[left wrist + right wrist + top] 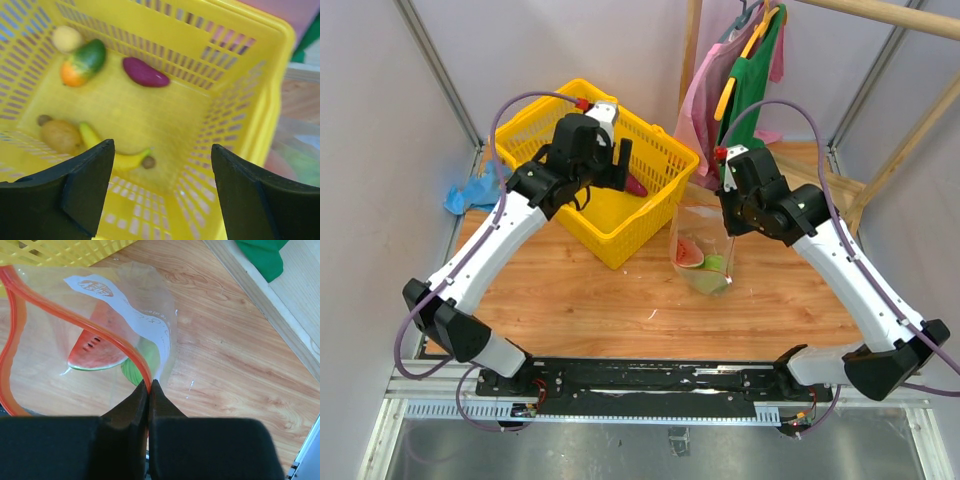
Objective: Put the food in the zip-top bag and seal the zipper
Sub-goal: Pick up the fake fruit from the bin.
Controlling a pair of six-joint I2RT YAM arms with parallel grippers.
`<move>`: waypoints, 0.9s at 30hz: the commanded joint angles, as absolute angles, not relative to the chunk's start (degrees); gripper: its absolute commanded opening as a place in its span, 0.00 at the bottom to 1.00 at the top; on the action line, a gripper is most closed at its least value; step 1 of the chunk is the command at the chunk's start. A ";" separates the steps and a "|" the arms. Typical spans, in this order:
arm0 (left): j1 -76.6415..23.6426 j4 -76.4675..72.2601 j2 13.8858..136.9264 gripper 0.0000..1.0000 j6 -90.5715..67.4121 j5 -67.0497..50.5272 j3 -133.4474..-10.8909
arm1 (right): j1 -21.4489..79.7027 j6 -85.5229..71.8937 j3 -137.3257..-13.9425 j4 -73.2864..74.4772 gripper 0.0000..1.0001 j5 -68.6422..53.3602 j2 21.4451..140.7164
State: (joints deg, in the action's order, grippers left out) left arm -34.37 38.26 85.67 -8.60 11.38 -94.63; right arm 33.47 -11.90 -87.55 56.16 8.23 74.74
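Note:
My right gripper (149, 383) is shut on the red-orange zipper (110, 334) of the clear zip-top bag (703, 250) and holds its mouth open above the table. A red watermelon wedge (95, 352) and a green melon (145, 357) lie inside the bag. My left gripper (162, 155) is open and empty above the yellow basket (645, 150). In the basket lie a purple eggplant piece (145, 73), an orange-green fruit (83, 62), a pale round piece (67, 38), a banana (117, 155) and a brownish piece (61, 136).
The basket stands at the back left of the wooden table (570, 295). Pink and green clothes (740, 70) hang on a wooden rack at the back right. A blue cloth (470, 190) lies at the left edge.

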 commanded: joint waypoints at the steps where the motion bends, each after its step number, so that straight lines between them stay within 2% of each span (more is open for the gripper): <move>1: -29.71 31.82 87.48 0.84 0.02 13.27 -94.00 | 33.93 -10.21 -89.95 54.84 0.01 7.12 75.52; 8: -21.81 28.46 97.01 0.89 7.82 5.51 -97.10 | 33.87 -8.08 -90.82 54.54 0.01 6.69 76.07; 13: -17.74 26.68 104.63 0.97 11.20 1.54 -99.79 | 33.92 -6.87 -90.45 54.28 0.01 6.68 76.48; 27: -10.99 18.92 122.73 0.99 19.04 -7.05 -106.40 | 33.92 -5.98 -89.75 54.05 0.01 6.51 76.41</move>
